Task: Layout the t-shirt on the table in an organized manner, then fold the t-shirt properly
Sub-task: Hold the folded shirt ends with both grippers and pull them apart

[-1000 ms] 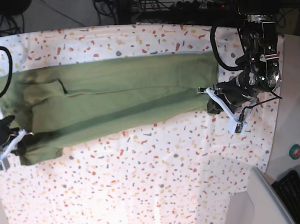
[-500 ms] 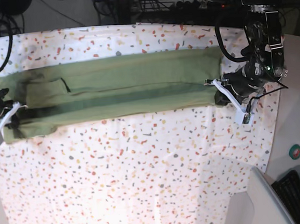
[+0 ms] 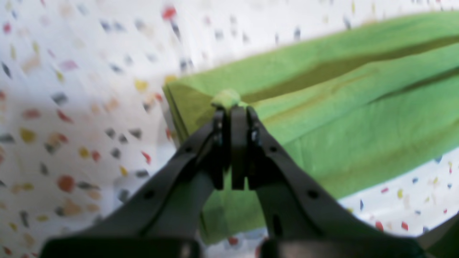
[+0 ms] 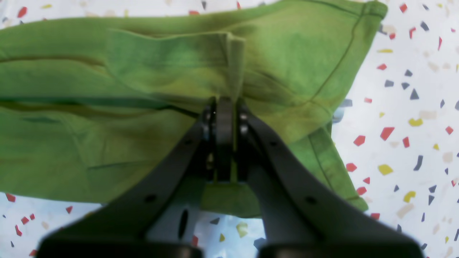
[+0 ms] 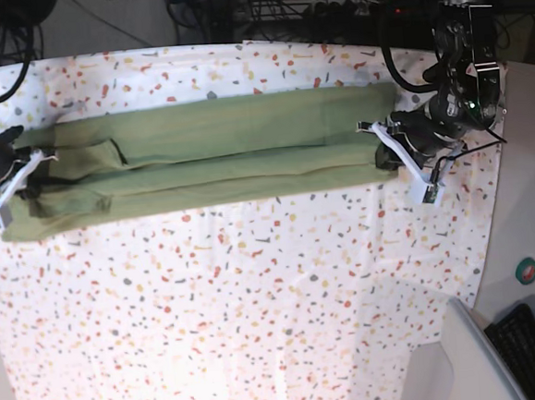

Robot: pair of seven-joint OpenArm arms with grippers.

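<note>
you have open table point(image 5: 256, 293) across the whole near half, below the shirt point(image 5: 208, 154): nothing stands there but speckled cloth. a narrower bare strip runs along the far edge, above the shirt. the shirt lies as a long band across the middle, with an arm at each end: the left gripper point(image 5: 386, 151) and the right gripper point(image 5: 16, 178) block both ends.
</note>
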